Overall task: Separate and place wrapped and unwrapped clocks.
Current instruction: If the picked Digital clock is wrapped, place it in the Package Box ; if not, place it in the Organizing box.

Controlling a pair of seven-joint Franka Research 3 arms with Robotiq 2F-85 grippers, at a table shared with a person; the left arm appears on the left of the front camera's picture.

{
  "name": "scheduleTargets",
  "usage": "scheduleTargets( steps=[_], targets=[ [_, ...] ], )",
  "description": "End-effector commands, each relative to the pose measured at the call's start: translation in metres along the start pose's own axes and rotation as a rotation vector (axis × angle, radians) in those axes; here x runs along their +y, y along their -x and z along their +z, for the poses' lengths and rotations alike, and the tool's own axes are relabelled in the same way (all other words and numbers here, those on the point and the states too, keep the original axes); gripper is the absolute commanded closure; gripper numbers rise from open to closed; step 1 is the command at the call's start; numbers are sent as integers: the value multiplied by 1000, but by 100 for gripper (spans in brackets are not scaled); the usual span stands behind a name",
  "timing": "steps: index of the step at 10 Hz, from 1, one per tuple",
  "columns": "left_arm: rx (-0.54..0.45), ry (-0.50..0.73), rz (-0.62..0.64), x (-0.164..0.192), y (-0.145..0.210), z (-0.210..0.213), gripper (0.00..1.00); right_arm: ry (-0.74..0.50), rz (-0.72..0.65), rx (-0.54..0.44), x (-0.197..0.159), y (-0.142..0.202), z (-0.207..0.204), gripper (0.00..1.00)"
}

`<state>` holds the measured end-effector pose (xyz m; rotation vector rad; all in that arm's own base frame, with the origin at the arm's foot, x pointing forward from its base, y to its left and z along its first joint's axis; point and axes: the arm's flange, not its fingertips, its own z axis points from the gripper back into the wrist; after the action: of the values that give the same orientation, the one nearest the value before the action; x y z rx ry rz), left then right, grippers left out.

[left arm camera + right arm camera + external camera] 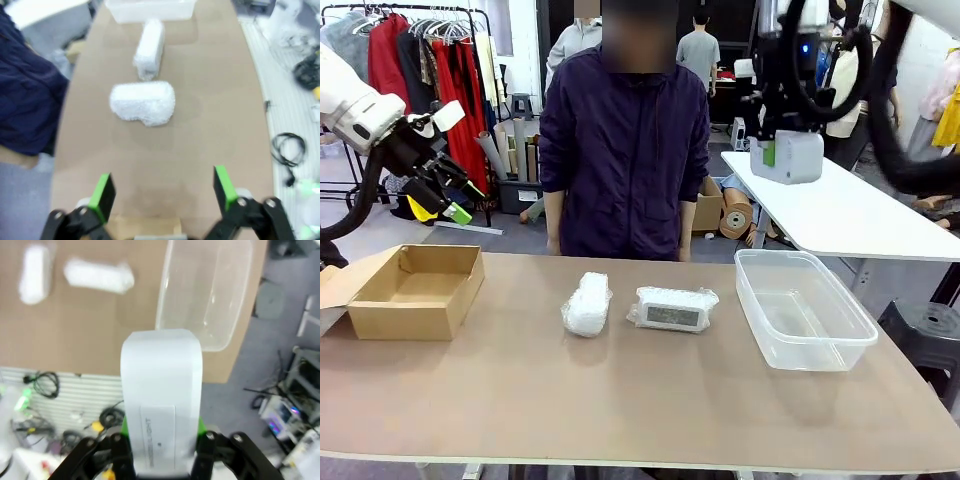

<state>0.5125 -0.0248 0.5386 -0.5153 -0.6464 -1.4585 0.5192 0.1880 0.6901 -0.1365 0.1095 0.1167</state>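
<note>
Right gripper [162,440] clenched on the bare clock [161,390], held aloft above the clear tub [220,290]. Left gripper [162,192] released, empty, raised above the cardboard box [415,300]. Left wrapped clock [587,303] and right wrapped clock [672,308] lie on the table [620,420], between box and tub.

The only readable print is on the unwrapped clock [161,385]. In the right wrist view, a rectangular panel [157,437] on its white body carries one line of small grey capitals running lengthwise and ending in "LIGHT". The letters before that are too blurred to read.
</note>
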Motion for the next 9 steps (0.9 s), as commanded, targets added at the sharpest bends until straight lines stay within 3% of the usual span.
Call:
scheduleTargets(
  steps=[1, 5, 8, 9],
  targets=[
    [-5, 4, -12, -1, 1, 2, 0, -6, -9, -132, -25, 53, -96, 100],
    [-5, 4, -12, -1, 1, 2, 0, -128, -133, -326, -52, 28, -108, 100],
    [-5, 4, -12, -1, 1, 2, 0, -211, -193, -342, -61, 14, -101, 100],
    [-5, 4, -12, -1, 1, 2, 0, -151, -150, -313, -62, 16, -106, 100]
  ],
)
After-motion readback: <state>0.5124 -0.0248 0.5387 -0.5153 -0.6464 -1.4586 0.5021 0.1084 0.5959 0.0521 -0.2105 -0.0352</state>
